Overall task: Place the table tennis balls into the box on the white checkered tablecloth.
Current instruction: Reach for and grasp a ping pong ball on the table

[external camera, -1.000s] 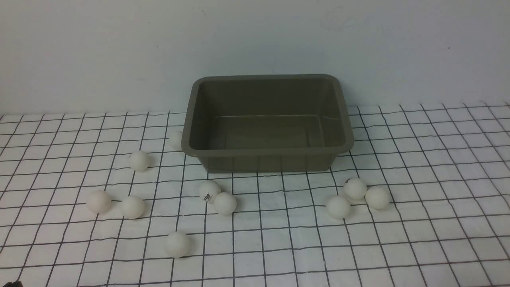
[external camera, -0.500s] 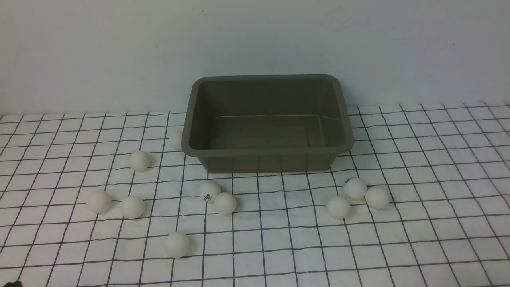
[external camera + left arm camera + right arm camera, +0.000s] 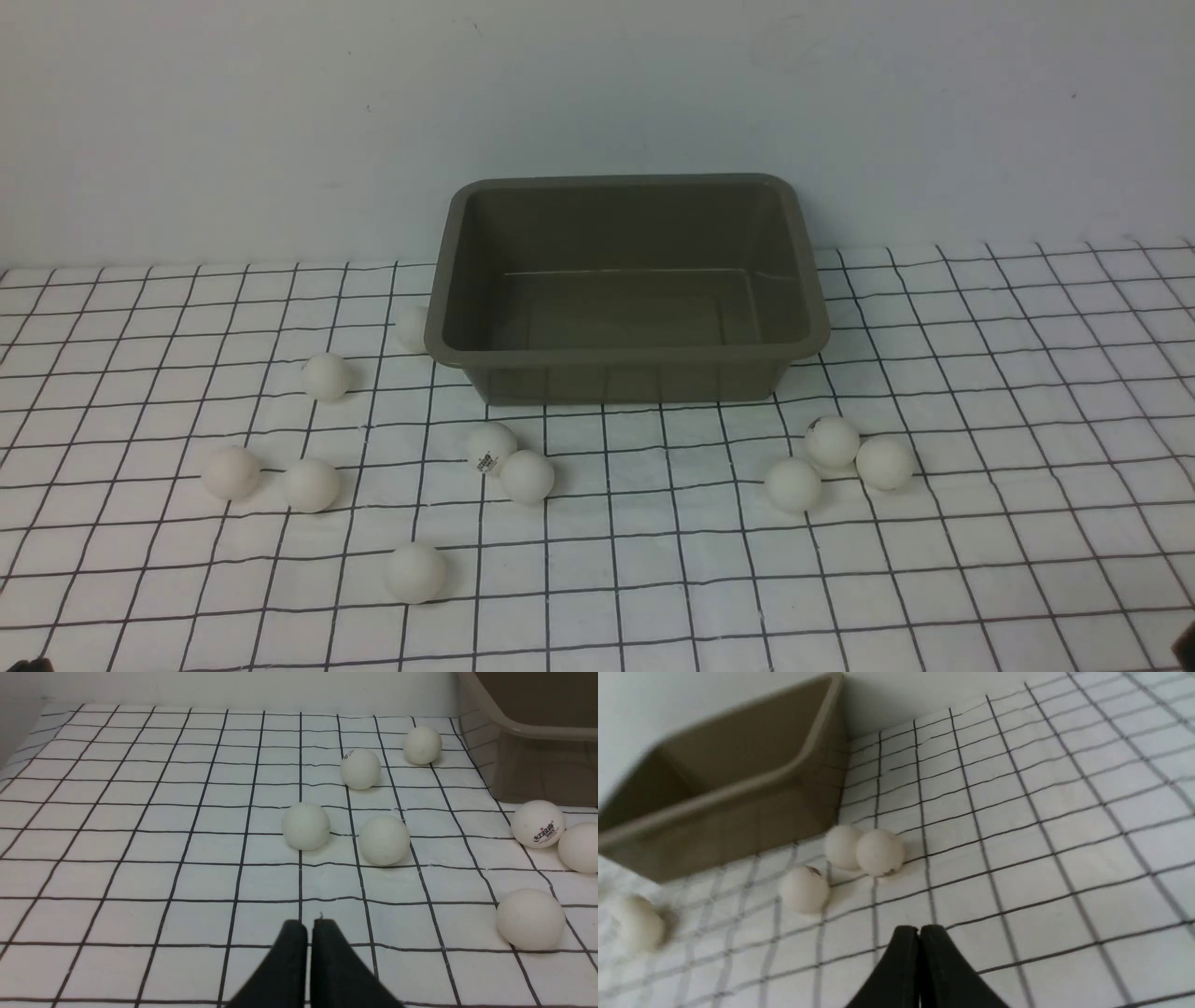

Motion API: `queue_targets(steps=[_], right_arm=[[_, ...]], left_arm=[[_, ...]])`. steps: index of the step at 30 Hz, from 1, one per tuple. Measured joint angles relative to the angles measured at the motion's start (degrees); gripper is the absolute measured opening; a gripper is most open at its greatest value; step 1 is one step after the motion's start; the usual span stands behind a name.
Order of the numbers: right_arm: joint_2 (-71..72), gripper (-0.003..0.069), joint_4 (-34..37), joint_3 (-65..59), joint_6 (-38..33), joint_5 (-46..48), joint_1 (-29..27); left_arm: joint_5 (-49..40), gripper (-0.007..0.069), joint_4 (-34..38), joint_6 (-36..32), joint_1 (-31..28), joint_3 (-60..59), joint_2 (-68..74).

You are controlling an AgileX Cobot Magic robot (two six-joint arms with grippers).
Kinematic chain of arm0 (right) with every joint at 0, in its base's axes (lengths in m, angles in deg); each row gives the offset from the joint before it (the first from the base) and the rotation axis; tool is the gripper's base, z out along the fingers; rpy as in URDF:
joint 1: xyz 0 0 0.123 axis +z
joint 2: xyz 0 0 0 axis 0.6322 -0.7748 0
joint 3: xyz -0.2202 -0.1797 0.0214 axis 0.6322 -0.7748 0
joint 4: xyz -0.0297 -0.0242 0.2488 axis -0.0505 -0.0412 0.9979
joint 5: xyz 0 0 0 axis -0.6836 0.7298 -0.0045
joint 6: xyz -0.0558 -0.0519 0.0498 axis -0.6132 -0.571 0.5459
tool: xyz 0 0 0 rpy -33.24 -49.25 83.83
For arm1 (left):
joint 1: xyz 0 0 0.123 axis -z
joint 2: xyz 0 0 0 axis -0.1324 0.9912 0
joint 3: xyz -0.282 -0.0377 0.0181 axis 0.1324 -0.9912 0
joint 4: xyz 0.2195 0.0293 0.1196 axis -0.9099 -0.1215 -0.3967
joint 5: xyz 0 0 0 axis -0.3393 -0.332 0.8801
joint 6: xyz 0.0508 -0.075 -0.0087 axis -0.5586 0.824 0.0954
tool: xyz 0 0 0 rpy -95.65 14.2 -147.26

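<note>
The olive-grey box (image 3: 627, 355) stands empty at the back middle of the white checkered tablecloth (image 3: 980, 392). Several white table tennis balls lie in front of it: a group on the left (image 3: 311, 484), a touching pair (image 3: 527, 476) in the middle, one nearer (image 3: 415, 572), and three on the right (image 3: 832, 441). My left gripper (image 3: 309, 926) is shut and empty, low over the cloth, short of two balls (image 3: 306, 826). My right gripper (image 3: 919, 931) is shut and empty, short of the right three balls (image 3: 879, 852), with the box (image 3: 738, 788) beyond.
A plain pale wall (image 3: 597, 93) rises right behind the box. One ball (image 3: 412, 329) sits a little to the left of the box. A dark bit of my right arm (image 3: 1186, 644) shows at the front view's lower right corner.
A dark piece of my right arm has come into the front view's lower right corner. The balls and the box have not moved.
</note>
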Motion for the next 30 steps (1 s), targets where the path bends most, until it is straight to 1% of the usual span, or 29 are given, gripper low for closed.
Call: queue_targets(steps=[2, 3, 4, 6, 7, 9, 10, 12, 14, 15, 16, 17, 19, 20, 26, 28, 29, 30], right_arm=[[0.00, -0.0018, 8.71, 0.00, 2.14, -0.28, 0.00], [0.00, -0.0018, 11.28, 0.00, 3.09, -0.53, 0.00], [0.00, -0.0018, 17.29, 0.00, 3.84, -0.95, 0.00], [0.00, -0.0018, 27.84, 0.00, 4.44, -1.74, 0.00], [0.00, -0.0018, 31.32, 0.00, 4.49, -2.00, 0.00], [0.00, -0.0018, 35.88, 0.00, 4.49, -2.52, 0.00], [0.00, -0.0018, 36.78, 0.00, 4.49, -2.58, 0.00], [0.00, -0.0018, 39.23, 0.00, 4.49, -3.11, 0.00], [0.00, -0.0018, 41.12, 0.00, 4.49, -4.00, 0.00], [0.00, -0.0018, 41.59, 0.00, 4.49, -4.64, 0.00], [0.00, -0.0018, 42.17, 0.00, 4.49, -5.48, 0.00], [0.00, -0.0018, 42.29, 0.00, 4.49, -5.61, 0.00], [0.00, -0.0018, 42.57, 0.00, 4.49, -5.86, 0.00], [0.00, -0.0018, 42.57, 0.00, 4.49, -5.91, 0.00], [0.00, -0.0018, 41.98, 0.00, 3.25, -7.12, 0.00], [0.00, -0.0018, 41.98, 0.00, 2.40, -7.25, 0.00], [0.00, -0.0018, 41.98, 0.00, 1.55, -7.29, 0.00], [0.00, -0.0018, 41.98, 0.00, -1.12, -7.28, 0.00]], left_arm=[[0.00, -0.0004, 0.17, 0.15, 0.00, 0.00, 0.00], [0.00, -0.0004, 0.41, 0.33, 0.00, 0.00, 0.00], [0.00, -0.0004, 1.27, 0.92, 0.00, 0.00, 0.00], [0.35, -0.0004, 6.79, 3.96, 0.00, 0.00, 0.00], [0.68, -0.0004, 9.09, 5.52, 0.00, 0.00, 0.00], [1.88, -0.0004, 14.91, 8.20, 0.00, 0.00, 0.00], [2.09, -0.0004, 16.32, 8.74, 0.00, 0.00, 0.00], [2.63, -0.0004, 21.34, 10.45, 0.00, 0.00, 0.00], [3.31, -0.0004, 28.83, 11.88, 0.00, 0.00, 0.00], [3.48, -0.0004, 30.68, 12.13, 0.00, 0.00, 0.00], [4.26, -0.0004, 34.63, 12.37, 0.00, 0.00, 0.00], [4.44, -0.0004, 35.16, 12.43, 0.00, 0.00, 0.00], [6.83, -0.0004, 41.47, 12.58, 0.00, 0.00, 0.00], [6.98, -0.0004, 41.89, 12.55, 0.00, 0.00, 0.00], [9.99, -0.0004, 50.86, 12.60, 0.00, 0.00, 0.00], [10.47, -0.0004, 51.58, 12.60, 0.00, 0.00, 0.00], [10.76, -0.0004, 52.16, 12.60, 0.00, 0.00, 0.00], [11.36, -0.0004, 53.67, 12.60, 0.00, 0.00, 0.00]])
